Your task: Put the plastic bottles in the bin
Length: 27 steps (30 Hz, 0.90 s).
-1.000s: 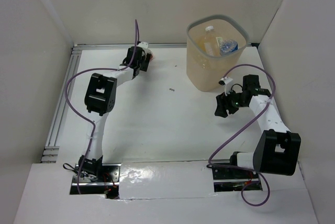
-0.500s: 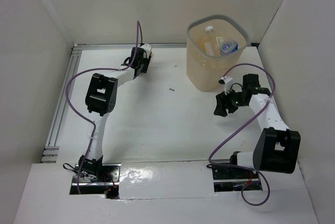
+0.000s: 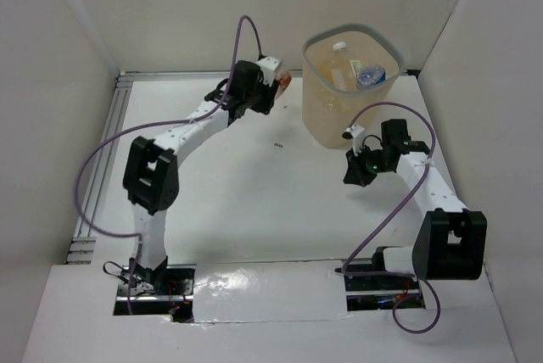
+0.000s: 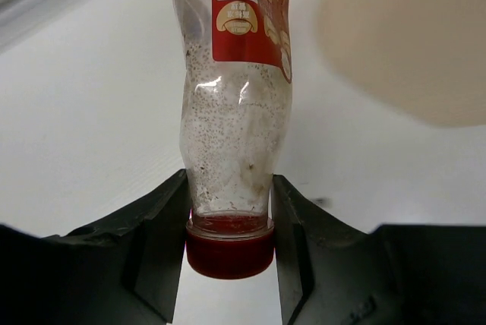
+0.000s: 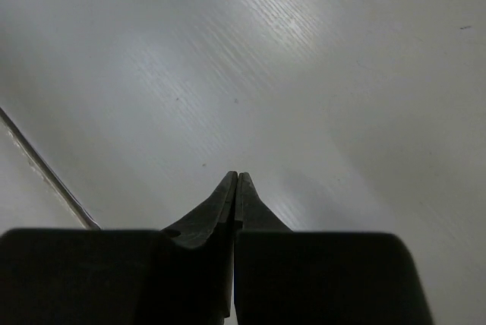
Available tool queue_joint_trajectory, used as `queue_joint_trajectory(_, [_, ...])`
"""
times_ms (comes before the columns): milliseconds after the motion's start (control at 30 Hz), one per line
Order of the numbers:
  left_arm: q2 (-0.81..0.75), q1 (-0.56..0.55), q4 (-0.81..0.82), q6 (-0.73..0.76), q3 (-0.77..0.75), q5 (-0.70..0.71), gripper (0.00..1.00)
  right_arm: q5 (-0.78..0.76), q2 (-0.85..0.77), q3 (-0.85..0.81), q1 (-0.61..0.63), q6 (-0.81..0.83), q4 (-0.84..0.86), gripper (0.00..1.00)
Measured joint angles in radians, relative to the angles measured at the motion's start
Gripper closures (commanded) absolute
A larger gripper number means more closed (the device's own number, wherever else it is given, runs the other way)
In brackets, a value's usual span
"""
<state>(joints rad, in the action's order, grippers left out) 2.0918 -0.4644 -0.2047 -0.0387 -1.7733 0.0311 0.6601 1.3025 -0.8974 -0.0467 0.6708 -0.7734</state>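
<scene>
Overhead, the bin (image 3: 326,122) was seen standing at the far right of the desk (image 3: 254,202), and two bottles were already lying inside it: a white-capped bottle (image 3: 339,61) and, just to its right, a blue-labelled bottle (image 3: 367,74). The left arm was stretched toward the far side of the desk, its end brought near the bin's left wall but apart from it. From the left wrist, the left tool (image 4: 230,197) was shown clamped narrowly on a small clear bottle (image 4: 235,116), gripped at the neck just above its red cap (image 4: 230,247), with one finger pressed against each side. The cap was pointed back at the camera and the body was pointed away. A red and white label (image 4: 250,6) with a barcode was wrapped round the bottle, and fine specks or droplets were scattered over the inside of the clear plastic. A blurred beige mass, taken to be the bin, filled the upper right of that view. The right tool (image 3: 355,170) was held in front of the bin, above bare desk, its two fingers pressed fully together with nothing between them. A purple cable (image 3: 386,219) was looped from the right arm down to its base.
</scene>
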Motion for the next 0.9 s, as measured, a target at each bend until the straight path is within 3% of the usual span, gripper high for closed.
queue_joint_trajectory(200, [-0.345, -0.100, 0.054, -0.083, 0.007, -0.043, 0.98, -0.012, -0.004, 0.002, 0.025, -0.001, 0.005, 0.98])
queue_joint_trajectory(300, [-0.409, -0.116, 0.079, -0.112, -0.045, -0.054, 0.98, -0.017, -0.019, 0.002, 0.025, -0.004, 0.008, 0.97])
queue_joint_trajectory(433, [-0.363, -0.155, 0.101, -0.141, -0.156, -0.087, 0.95, -0.018, -0.048, 0.002, 0.025, -0.020, 0.011, 0.86])
queue_joint_trajectory(533, [-0.256, -0.200, 0.111, -0.173, -0.262, -0.133, 0.93, -0.019, -0.066, 0.002, 0.025, -0.034, 0.013, 0.71])
queue_joint_trajectory(600, [-0.149, -0.236, 0.126, -0.201, -0.335, -0.146, 0.86, -0.020, -0.084, 0.002, 0.025, -0.046, 0.015, 0.68])
queue_joint_trajectory(733, [-0.072, -0.264, 0.154, -0.245, -0.340, -0.133, 0.81, -0.022, -0.122, 0.002, 0.020, -0.053, 0.017, 0.63])
queue_joint_trajectory(833, [-0.023, -0.266, 0.187, -0.281, -0.344, -0.096, 0.71, -0.029, -0.145, 0.002, 0.013, -0.053, 0.017, 0.59])
queue_joint_trajectory(867, [-0.008, -0.264, 0.193, -0.288, -0.356, -0.085, 0.66, -0.029, -0.152, 0.002, 0.010, -0.053, 0.017, 0.53])
queue_joint_trajectory(900, [0.010, -0.261, 0.198, -0.299, -0.374, -0.074, 0.48, -0.030, -0.159, 0.002, 0.006, -0.052, 0.017, 0.46])
